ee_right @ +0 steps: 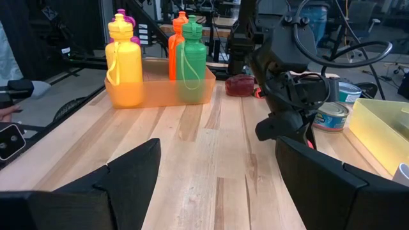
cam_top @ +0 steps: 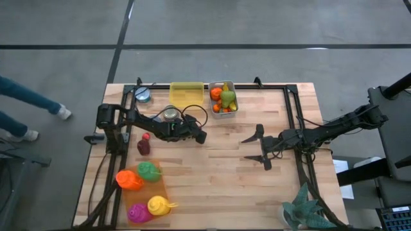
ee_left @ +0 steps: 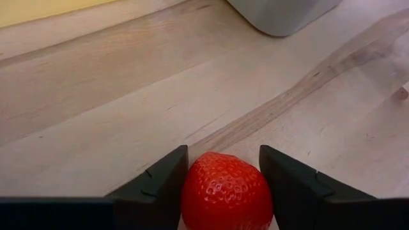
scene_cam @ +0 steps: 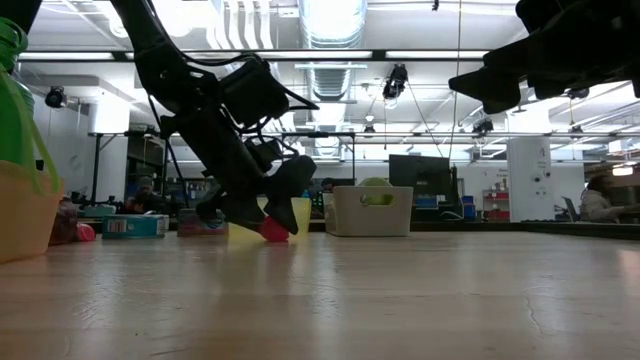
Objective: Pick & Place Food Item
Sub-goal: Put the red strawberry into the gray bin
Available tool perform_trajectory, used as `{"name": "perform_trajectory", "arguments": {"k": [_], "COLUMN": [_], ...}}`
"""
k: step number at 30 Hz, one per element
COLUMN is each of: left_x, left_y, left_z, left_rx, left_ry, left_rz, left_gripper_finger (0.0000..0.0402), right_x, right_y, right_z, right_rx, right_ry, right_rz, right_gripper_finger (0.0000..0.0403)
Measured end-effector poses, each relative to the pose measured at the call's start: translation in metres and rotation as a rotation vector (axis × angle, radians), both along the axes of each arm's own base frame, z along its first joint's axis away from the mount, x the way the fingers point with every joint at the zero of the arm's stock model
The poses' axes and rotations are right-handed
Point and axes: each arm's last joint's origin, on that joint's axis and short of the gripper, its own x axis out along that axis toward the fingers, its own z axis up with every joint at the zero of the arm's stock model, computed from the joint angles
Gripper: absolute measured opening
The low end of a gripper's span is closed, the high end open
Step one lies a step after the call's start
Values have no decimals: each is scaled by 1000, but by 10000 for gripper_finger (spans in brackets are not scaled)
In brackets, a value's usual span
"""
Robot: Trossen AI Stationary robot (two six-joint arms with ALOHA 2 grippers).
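Glossy red plastic strawberry [ee_left: 227,191] seated squarely between the dark fingers [ee_left: 156,185] of the left gripper [cam_top: 200,136], pinched on both flanks, low over the pale wooden tabletop [cam_top: 225,173] and short of the grey food bin [cam_top: 223,98]. Long axis not determinable. Right gripper [cam_top: 260,147] spread wide, empty, well apart, hence farther off.

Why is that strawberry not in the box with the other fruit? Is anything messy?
Nothing looks spilled or broken. The strawberry is out on the table because the left hand is closed around it, near the box of fruit. The bottles stand upright in their orange tray.
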Motion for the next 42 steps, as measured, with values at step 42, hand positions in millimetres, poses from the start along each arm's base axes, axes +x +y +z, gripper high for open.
{"name": "perform_trajectory", "arguments": {"k": [42], "left_x": [16], "left_y": [2], "left_z": [15], "left_rx": [42], "left_ry": [-13], "left_rz": [-67], "left_gripper_finger": [172], "right_x": [0], "right_y": [0], "right_z": [0], "right_rx": [0], "right_ry": [0], "right_rz": [0], "right_gripper_finger": [306]}}
